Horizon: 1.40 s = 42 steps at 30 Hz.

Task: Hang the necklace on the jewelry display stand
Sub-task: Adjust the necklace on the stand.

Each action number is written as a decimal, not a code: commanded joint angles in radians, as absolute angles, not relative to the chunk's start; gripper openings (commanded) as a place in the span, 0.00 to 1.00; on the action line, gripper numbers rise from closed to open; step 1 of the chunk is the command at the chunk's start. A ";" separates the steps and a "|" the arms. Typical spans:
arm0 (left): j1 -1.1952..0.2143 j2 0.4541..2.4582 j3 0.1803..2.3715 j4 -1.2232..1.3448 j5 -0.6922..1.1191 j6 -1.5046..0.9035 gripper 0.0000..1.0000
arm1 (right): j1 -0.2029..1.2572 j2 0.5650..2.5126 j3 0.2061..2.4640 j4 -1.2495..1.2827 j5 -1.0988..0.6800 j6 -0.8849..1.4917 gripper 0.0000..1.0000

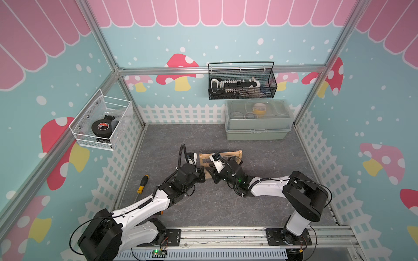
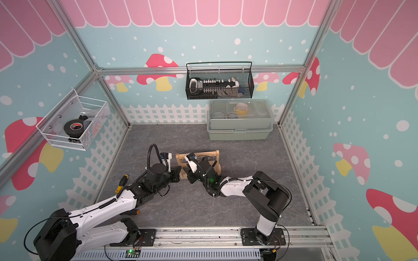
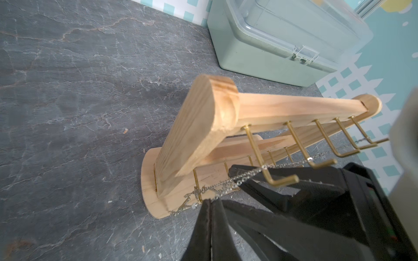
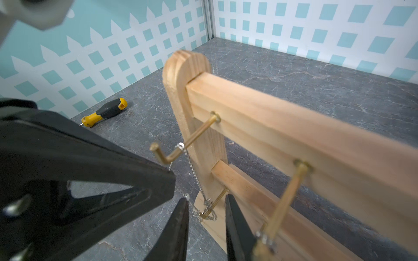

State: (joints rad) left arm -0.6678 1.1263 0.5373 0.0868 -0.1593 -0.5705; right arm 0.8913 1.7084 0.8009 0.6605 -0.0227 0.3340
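Left claw [image 3: 209, 202] is pressed together low beside the near end of the jewelry display stand [image 3: 203, 126]. The necklace [image 3: 213, 188], a fine silver chain, runs into its tip, so it appears to pinch the chain. Right claw [image 4: 205, 198] sits just beside it, facing the same end of the stand, its fingers spread with nothing clamped between them.

From the left claw the chain climbs over the end hook [image 4: 181, 149] of the top crossbar, directly above the right claw's fingertips. One strand drops from there to a lower hook straight ahead of the right claw, where the chain bunches near the wooden base. Another strand trails along the top bar away from both claws.

A marking on the tape roll [image 1: 101, 126] is too small to read.

Counted: two claws, one stand upright on the table [image 1: 214, 203], one necklace, and five gold hooks showing along the top bar. One yellow-and-black screwdriver [image 4: 106, 111] lies well off to the left claw's outer side. One grey-green lidded box [image 1: 255, 133] stands beyond both claws. Two wire baskets hang on the walls, one white [image 1: 86, 135] and one black [image 1: 242, 95].
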 commanded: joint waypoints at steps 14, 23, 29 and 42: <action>-0.657 1.128 0.522 0.106 -0.147 -0.551 0.00 | 0.905 1.775 0.866 0.728 -0.009 0.357 0.08; -0.652 1.127 0.520 0.112 -0.155 -0.557 0.00 | 0.906 1.719 0.837 0.678 -0.020 0.352 0.01; -0.650 1.142 0.525 0.120 -0.148 -0.555 0.00 | 0.906 1.698 0.866 0.582 -0.057 0.348 0.02; -0.650 1.137 0.525 0.118 -0.155 -0.555 0.00 | 0.908 1.674 0.864 0.519 -0.083 0.354 0.02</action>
